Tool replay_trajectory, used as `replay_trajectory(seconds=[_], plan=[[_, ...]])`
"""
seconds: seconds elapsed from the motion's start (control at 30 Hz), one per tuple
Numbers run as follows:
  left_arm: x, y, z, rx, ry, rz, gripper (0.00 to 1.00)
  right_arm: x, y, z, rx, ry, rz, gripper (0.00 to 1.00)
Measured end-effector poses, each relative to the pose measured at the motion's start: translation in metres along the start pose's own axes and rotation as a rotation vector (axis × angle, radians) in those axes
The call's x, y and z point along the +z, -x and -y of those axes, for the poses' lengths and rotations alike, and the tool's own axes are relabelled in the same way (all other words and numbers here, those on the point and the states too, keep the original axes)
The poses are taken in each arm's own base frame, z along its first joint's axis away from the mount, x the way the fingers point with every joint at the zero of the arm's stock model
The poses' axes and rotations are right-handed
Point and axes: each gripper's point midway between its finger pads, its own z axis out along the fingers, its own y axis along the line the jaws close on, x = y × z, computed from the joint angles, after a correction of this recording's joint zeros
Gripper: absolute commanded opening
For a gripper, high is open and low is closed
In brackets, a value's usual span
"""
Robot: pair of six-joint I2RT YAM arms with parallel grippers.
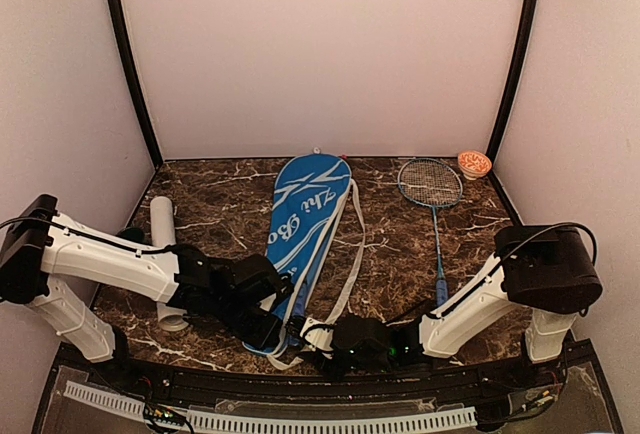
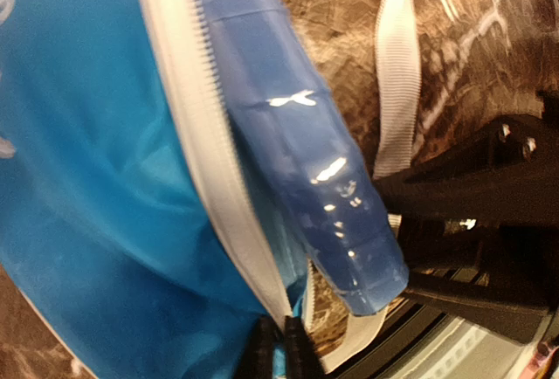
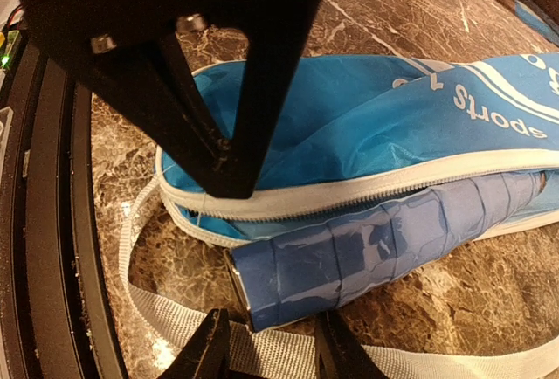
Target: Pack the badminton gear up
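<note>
The blue racket cover point(image 1: 308, 216) lies in the middle of the table with its zip open at the near end. One racket is inside it, and its blue handle point(image 3: 367, 248) sticks out of the opening. My left gripper point(image 2: 281, 350) is shut on the cover's white zip edge point(image 2: 210, 178) at the near end. My right gripper point(image 3: 272, 353) is open, its fingers either side of the handle's butt end, over the white strap point(image 3: 288, 360). A second racket point(image 1: 433, 194) lies to the right. A long white tube point(image 1: 165, 244) lies to the left. No shuttlecocks are in view.
A small orange-patterned bowl point(image 1: 474, 163) stands at the back right corner. A small black cup point(image 1: 131, 235) shows partly behind the left arm beside the tube. The black front rail point(image 3: 52, 222) runs close to both grippers. Walls enclose the table.
</note>
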Motion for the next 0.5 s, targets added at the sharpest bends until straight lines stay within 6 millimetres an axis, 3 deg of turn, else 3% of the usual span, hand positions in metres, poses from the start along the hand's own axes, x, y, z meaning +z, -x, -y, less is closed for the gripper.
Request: replay_trajectory(seconds=[0.33, 0.43, 0.5], plan=[[-0.013, 0.004, 0.011, 0.011, -0.058, 0.035, 0.0, 0.0, 0.002, 0.002, -0.001, -0.012, 0.003, 0.33], [-0.021, 0.006, 0.017, 0.016, -0.09, 0.057, 0.2, 0.001, 0.004, 0.002, 0.0, -0.012, 0.006, 0.33], [-0.023, 0.007, 0.019, 0.016, -0.099, 0.063, 0.23, 0.001, 0.004, 0.002, 0.0, -0.013, 0.007, 0.33]])
